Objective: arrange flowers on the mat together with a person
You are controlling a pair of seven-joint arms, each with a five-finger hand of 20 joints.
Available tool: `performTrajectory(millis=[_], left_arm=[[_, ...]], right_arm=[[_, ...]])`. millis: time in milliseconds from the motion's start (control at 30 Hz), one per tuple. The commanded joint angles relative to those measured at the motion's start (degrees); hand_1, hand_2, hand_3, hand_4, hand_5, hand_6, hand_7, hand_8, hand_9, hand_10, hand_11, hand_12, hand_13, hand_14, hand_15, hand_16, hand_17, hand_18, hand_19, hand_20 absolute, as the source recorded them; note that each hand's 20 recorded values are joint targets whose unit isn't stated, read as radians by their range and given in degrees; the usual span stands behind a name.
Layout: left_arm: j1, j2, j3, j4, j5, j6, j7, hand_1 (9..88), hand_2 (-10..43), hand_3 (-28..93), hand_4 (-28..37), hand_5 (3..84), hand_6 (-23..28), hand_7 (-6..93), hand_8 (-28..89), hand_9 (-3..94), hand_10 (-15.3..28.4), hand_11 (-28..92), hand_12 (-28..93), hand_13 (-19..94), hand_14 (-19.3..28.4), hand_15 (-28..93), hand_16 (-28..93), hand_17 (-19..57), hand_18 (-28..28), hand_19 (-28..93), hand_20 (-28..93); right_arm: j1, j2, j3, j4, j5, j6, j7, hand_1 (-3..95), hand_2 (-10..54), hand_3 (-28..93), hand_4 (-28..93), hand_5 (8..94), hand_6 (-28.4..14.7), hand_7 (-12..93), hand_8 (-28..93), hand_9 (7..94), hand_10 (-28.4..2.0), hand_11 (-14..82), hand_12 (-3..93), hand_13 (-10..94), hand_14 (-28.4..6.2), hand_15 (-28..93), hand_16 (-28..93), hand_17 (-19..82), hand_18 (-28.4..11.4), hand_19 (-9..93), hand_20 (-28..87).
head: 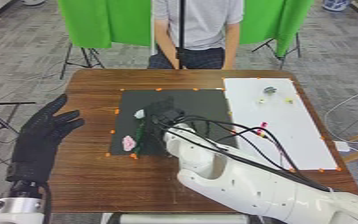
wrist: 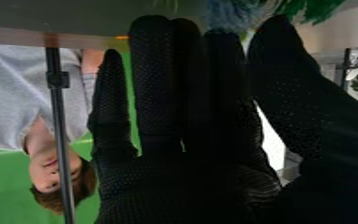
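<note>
Left hand (head: 44,131): off the black mat's 9 o'clock side, at the table's edge; fingers open, thumb apart.
Right hand (head: 167,111): over the mat, near centre toward 11 o'clock; arm in from 5 o'clock. Fingers extended, uncurled; blue tuft (wrist: 232,15) and green leaves (wrist: 305,9) by the tips in the right wrist view, contact impossible to tell.
Black mat (head: 182,95): on the table (head: 100,185).
Pink flower (head: 128,143): on the mat, 8 o'clock.
White flower (head: 140,114): on the mat, 10 o'clock, near the right hand.
White sheet (head: 291,150): at the mat's 3 o'clock.
Grey flower (head: 270,90): on the sheet, 12 o'clock.
Red piece (head: 262,130): on the sheet, 7 o'clock.
</note>
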Motion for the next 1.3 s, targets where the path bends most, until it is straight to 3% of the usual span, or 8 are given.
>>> performTrajectory(millis=[33, 333, 467, 567, 700, 800, 967, 1300], left_arm=[[1.31, -0.33, -0.23, -0.16, -0.21, 0.34, -0.31, 18.8, 4.6, 79, -28.3, 32.8, 5.2, 14.4, -10, 34.8, 19.4, 22, 13, 23, 27.9, 51, -9, -10.4, 22.1, 49, 6], [2.60, -0.56, -0.40, -0.31, -0.66, 1.27, 0.44, 19.6, 3.8, 80, -28.3, 32.5, 5.7, 12.9, -10, 32.0, 18.7, 24, 10, 22, 26.1, 51, -11, -9.8, 21.0, 47, 8], [4.89, -0.48, -1.08, -0.22, -1.76, 2.25, 2.10, 19.4, 4.0, 79, -28.3, 32.5, 5.7, 13.1, -10, 32.7, 18.8, 24, 10, 23, 26.0, 51, -11, -9.7, 21.2, 47, 8], [6.14, -0.82, -1.47, -0.12, -1.51, 2.75, 2.79, 18.6, 4.3, 79, -28.3, 32.5, 5.6, 13.3, -10, 33.0, 18.6, 25, 10, 23, 25.6, 51, -11, -9.7, 21.2, 47, 8], [8.12, -1.01, -1.65, 0.04, -1.69, 3.36, 5.23, 17.0, 4.4, 79, -28.3, 32.5, 5.4, 13.7, -10, 33.6, 18.3, 25, 9, 24, 25.5, 50, -10, -9.7, 21.3, 47, 9], [9.50, -1.77, -2.49, 0.04, -0.51, 2.67, 5.33, 15.7, 3.3, 79, -28.3, 32.3, 5.1, 14.1, -11, 33.6, 18.1, 25, 9, 24, 25.4, 50, -10, -9.7, 21.3, 46, 9], [10.38, -2.22, -2.47, -0.01, -0.71, 2.95, 5.88, 15.0, 1.4, 79, -28.3, 31.9, 4.6, 14.6, -11, 33.9, 17.6, 24, 10, 24, 25.3, 49, -10, -10.1, 21.0, 45, 10], [11.46, -2.63, -2.99, -0.43, 0.33, 2.61, 5.35, 14.6, 1.7, 79, -28.3, 30.9, 4.0, 15.0, -11, 32.9, 17.2, 23, 10, 24, 25.3, 48, -9, -10.4, 20.6, 43, 11]], right_arm=[[0.85, 0.41, 1.01, -1.78, -0.38, -2.08, 0.35, 42.4, -9.5, 77, -28, 60.0, 0.1, 19, -14, 59.7, -14.0, 31.3, 17.1, 55, -11.6, 62, 13, 15, -19.3, 72, 16], [-1.97, 1.65, 5.72, -6.44, 3.14, -1.41, -0.19, 39.5, -9.5, 75, -28, 59.3, -0.3, 18, -13, 58.4, -14.8, 29.7, 16.9, 54, -12.6, 63, 12, 14, -20.0, 71, 17], [-6.80, 3.78, 13.28, -13.21, 10.54, -0.19, -1.16, 37.8, -9.5, 76, -28, 59.1, -0.6, 17, -13, 58.2, -15.2, 28.1, 16.5, 54, -13.2, 63, 12, 14, -20.4, 70, 17], [-13.61, 5.59, 21.75, -18.88, 17.56, 1.97, -2.71, 35.4, -9.5, 75, -27, 58.8, -1.1, 17, -13, 58.1, -15.9, 26.3, 16.3, 53, -13.9, 62, 11, 14, -20.5, 70, 17], [-25.58, 4.58, 36.20, -24.64, 26.76, 2.15, -4.32, 30.4, -5.2, 75, -25, 57.6, -1.9, 16, -12, 57.5, -16.8, 24.3, 16.0, 52, -15.2, 61, 11, 13, -20.8, 69, 17], [-33.62, 3.59, 46.20, -27.84, 35.65, 2.84, -3.81, 29.1, -5.1, 76, -25, 56.7, -2.7, 15, -12, 56.8, -17.9, 23.0, 15.8, 51, -16.7, 60, 10, 12, -21.4, 68, 17], [-44.10, 2.07, 60.71, -30.71, 50.97, 2.98, -5.62, 26.0, -3.4, 75, -25, 53.8, -4.2, 13, -11, 53.8, -19.6, 20.3, 15.4, 47, -19.1, 59, 9, 9, -22.0, 66, 16], [-58.14, -0.81, 74.42, -33.12, 68.83, 5.97, -13.30, 21.7, -1.0, 74, -24, 48.1, -4.4, 11, -10, 48.1, -20.3, 17.1, 15.3, 39, -21.0, 54, 8, 5, -21.7, 59, 15]])
